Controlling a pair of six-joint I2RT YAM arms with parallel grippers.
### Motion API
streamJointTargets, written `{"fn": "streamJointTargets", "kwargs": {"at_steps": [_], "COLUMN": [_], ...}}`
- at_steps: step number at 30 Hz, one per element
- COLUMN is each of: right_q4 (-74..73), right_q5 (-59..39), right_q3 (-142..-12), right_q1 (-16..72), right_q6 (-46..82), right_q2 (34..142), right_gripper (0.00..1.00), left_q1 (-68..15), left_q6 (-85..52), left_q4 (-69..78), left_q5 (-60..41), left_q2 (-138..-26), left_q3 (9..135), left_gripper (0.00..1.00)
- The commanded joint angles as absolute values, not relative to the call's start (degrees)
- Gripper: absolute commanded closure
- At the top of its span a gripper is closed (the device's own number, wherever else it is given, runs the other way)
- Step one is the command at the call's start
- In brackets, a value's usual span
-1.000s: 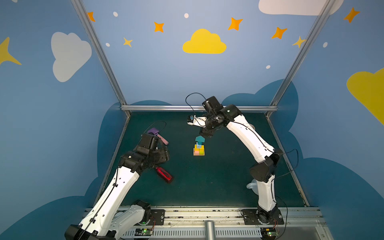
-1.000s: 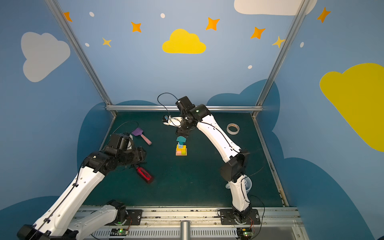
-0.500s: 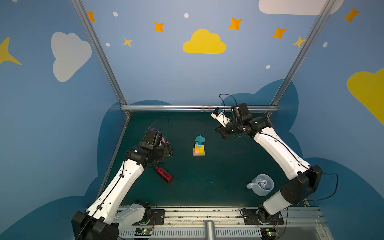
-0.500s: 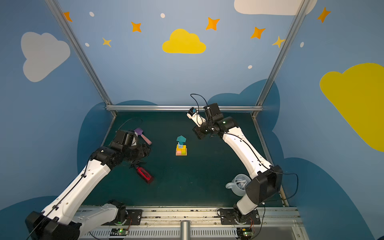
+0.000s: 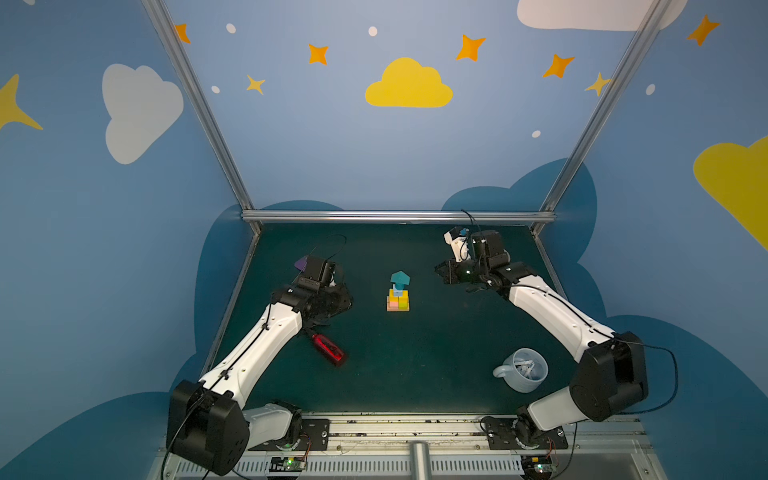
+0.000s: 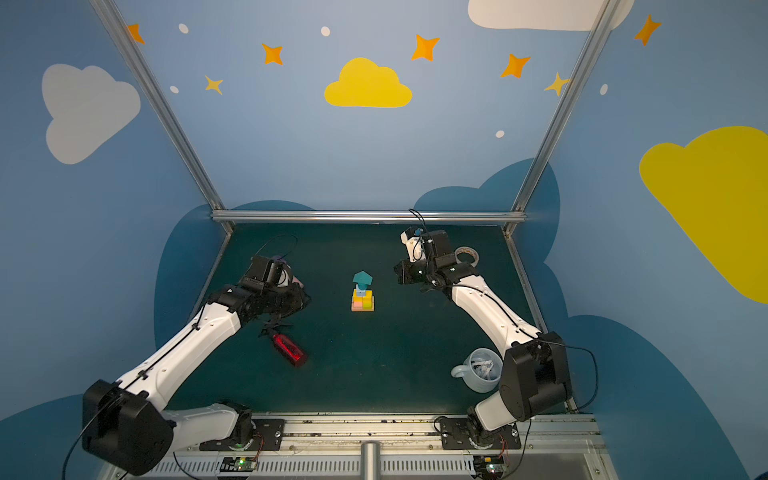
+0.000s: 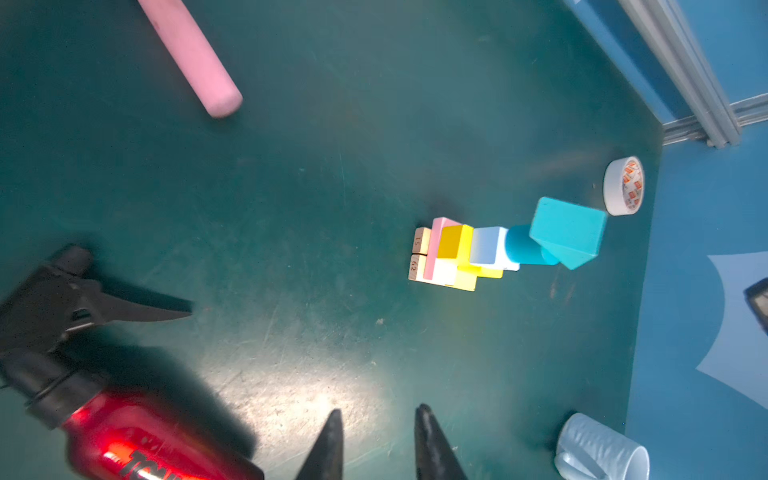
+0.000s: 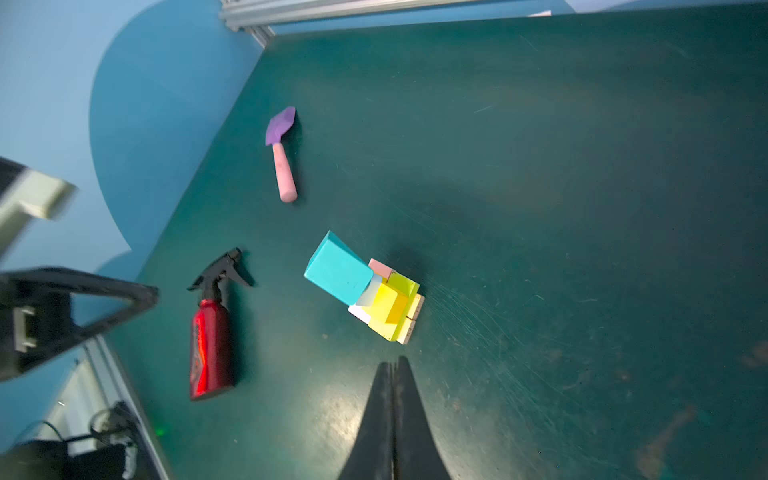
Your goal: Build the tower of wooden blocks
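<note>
Matte blue walls (image 5: 332, 145) with flat clouds and orange stars close in three sides. The table (image 5: 415, 374) is dark green, scuffed and faintly glossy. The left hand (image 7: 378, 444) hovers left of the middle, its pointed black fingers (image 7: 330, 444) a narrow gap apart, empty; the right hand (image 8: 392, 395) hangs opposite, fingers pressed together on nothing. A red translucent bottle (image 5: 328, 349) with a black trigger head lies by the left arm; a pale-blue mug (image 5: 525, 370) stands front right; a purple spatula (image 8: 281, 149) with pink handle lies back left. The tower (image 5: 399, 293) stands mid-table between the hands: tan bars (image 7: 420, 241), pink slab (image 5: 392, 305), lime slab (image 5: 403, 304), yellow cubes (image 7: 453, 241), pale-blue cube (image 7: 486, 245), teal cylinder (image 7: 519, 249), teal house-shape (image 7: 567, 226) on top. A white tape roll (image 7: 615, 187) sits back right.
</note>
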State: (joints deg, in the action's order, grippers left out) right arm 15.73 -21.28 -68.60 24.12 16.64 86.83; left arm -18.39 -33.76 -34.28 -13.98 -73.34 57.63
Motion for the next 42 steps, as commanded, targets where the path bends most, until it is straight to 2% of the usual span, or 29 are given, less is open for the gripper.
{"fn": "streamJointTargets", "kwargs": {"at_steps": [1,21,42], "right_q4": [5.44,-17.81,-27.86], "right_q5": [-27.22,-40.12,-45.26], "right_q3": [-66.10,-60.81,-62.65], "right_q1": [23.24,20.21,22.48], "right_q6": [24.64,39.90,46.75], "right_q2": [88.88,104.01,112.79], "right_gripper": [1.00,1.00,1.00], "left_q1": [-18.69,-22.00,-22.62], "left_q6": [-35.39,-38.13,-38.23], "left_q4": [-31.49,-28.36,-28.98], "left_q5": [-15.81,-14.52,-13.69], "left_q2": [-75.05,-80.33,-80.00], "left_q3": [57.16,56.40,56.38], "left_gripper": [0.73,0.76,0.77]}}
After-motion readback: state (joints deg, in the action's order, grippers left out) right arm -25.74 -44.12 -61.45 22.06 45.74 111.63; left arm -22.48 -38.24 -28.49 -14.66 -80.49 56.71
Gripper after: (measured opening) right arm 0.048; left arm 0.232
